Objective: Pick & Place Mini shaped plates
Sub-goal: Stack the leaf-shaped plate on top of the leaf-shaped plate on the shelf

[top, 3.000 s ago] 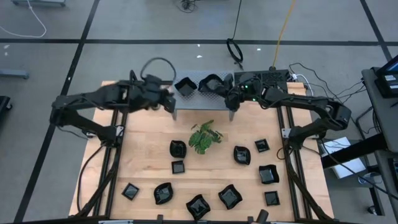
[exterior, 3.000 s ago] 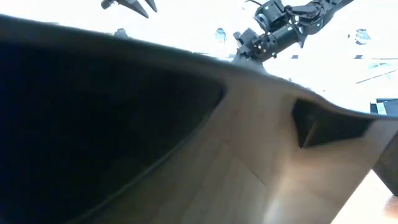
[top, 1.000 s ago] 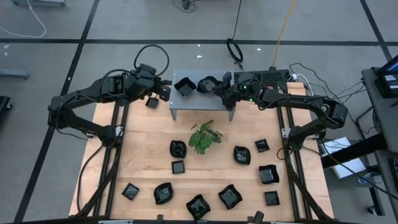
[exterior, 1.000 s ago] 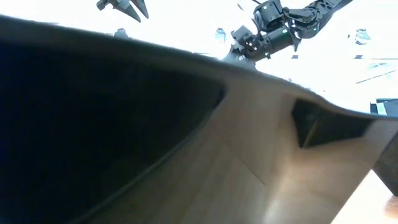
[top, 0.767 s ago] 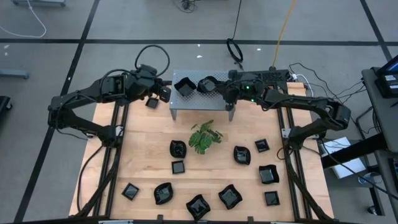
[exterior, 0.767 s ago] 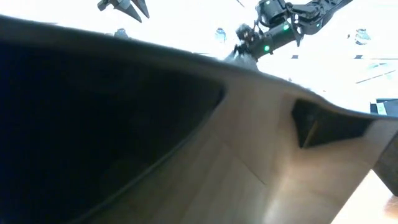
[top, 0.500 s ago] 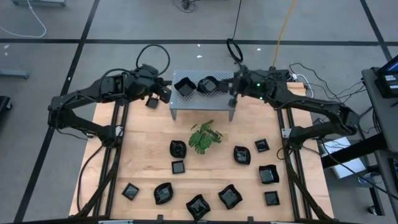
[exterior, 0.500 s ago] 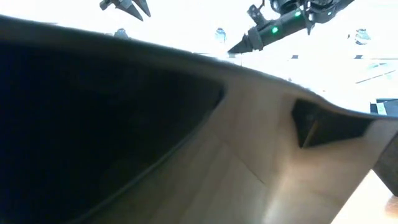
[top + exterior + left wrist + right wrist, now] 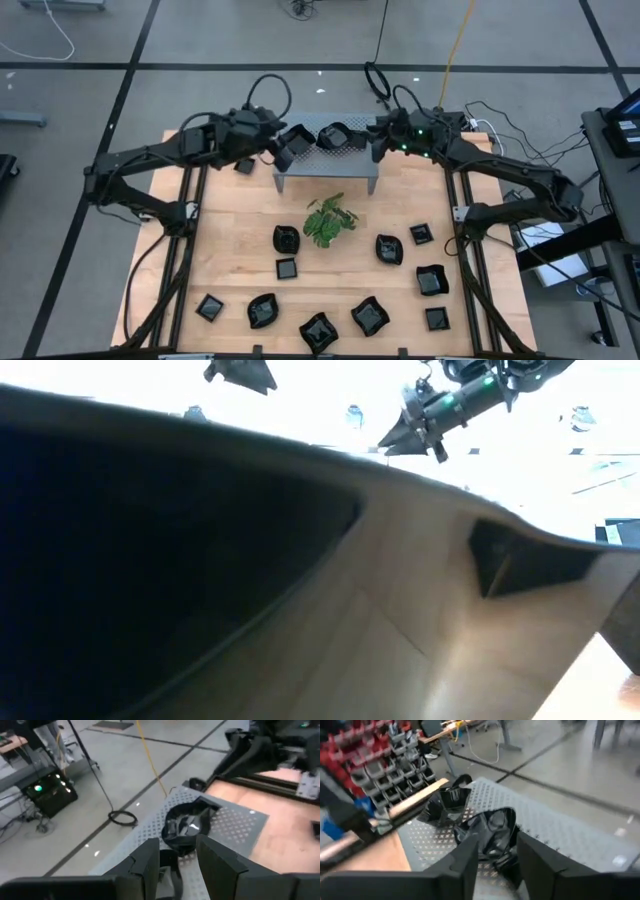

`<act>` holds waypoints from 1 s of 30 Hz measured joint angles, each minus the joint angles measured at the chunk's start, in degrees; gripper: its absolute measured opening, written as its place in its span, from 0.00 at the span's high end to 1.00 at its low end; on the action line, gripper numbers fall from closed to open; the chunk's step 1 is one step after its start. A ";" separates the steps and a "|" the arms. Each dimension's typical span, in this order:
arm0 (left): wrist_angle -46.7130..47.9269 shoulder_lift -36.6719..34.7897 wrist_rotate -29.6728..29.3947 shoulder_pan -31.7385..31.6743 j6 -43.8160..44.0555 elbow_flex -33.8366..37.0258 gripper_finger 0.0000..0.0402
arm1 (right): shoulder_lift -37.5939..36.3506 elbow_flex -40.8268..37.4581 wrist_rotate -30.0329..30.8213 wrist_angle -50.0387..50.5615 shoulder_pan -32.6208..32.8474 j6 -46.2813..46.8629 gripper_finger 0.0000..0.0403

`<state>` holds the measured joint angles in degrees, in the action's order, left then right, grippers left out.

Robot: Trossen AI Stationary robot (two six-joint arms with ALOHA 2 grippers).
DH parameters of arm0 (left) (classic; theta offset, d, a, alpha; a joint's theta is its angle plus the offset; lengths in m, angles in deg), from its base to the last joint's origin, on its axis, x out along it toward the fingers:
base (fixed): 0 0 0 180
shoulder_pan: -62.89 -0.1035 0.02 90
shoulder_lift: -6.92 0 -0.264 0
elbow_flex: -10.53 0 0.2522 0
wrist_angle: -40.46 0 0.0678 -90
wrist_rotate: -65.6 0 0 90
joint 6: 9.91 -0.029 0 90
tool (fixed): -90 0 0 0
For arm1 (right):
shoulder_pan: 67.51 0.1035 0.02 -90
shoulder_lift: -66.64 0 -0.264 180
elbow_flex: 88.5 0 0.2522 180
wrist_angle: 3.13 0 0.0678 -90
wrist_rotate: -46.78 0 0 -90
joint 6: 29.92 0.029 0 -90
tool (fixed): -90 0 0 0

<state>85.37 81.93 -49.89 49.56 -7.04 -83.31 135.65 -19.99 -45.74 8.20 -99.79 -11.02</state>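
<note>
Three mini shaped plates sit on the grey perforated stand (image 9: pixel 330 165) at the table's far edge: a square one (image 9: pixel 295 140) at its left end, a rounded one (image 9: pixel 335 134) beside it and a third next to that. My left gripper (image 9: pixel 276 151) is open next to the square plate; a black plate (image 9: pixel 187 827) lies just past its fingertips. My right gripper (image 9: pixel 376 143) is open at the stand's right end, with the rounded plate (image 9: pixel 490 834) close ahead and the square one (image 9: pixel 445 802) beyond it. Several more black plates, such as the one in the middle (image 9: pixel 286 239), rest on the wooden table.
A green leafy plant (image 9: pixel 330 218) lies in front of the stand. One small plate (image 9: pixel 243 165) sits by the stand's left leg. Other plates spread along the near edge (image 9: pixel 318 331) and the right side (image 9: pixel 432 279). A dark object close to the lens fills most of the low view (image 9: pixel 150 560).
My right gripper has drawn back from the rounded plate toward the table's right edge, risen a little and rolled about its own line; the plate stays on the stand. My left gripper has gone toward the table's right, up to the square plate, and has rolled as well.
</note>
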 joint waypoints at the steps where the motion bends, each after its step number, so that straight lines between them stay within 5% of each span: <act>1: 0.20 0.44 0.00 -0.36 -0.04 0.00 0.67 | 0.49 0.00 0.76 -0.46 0.01 2.78 0.65; 9: 0.18 2.08 0.00 -2.19 -0.20 0.00 0.67 | 7.32 0.00 2.41 -5.43 -0.04 16.79 0.48; 20: 0.24 1.99 -0.03 -2.52 -2.35 0.00 0.67 | 13.82 0.00 2.47 -10.82 -1.84 17.12 0.47; 30: 0.27 1.99 -0.03 -2.52 -2.82 0.00 0.67 | 14.47 0.02 2.44 -11.06 -1.30 8.18 0.50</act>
<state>85.64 83.91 -49.92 47.03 -9.86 -83.31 150.12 -19.97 -43.29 -2.86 -101.09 -2.84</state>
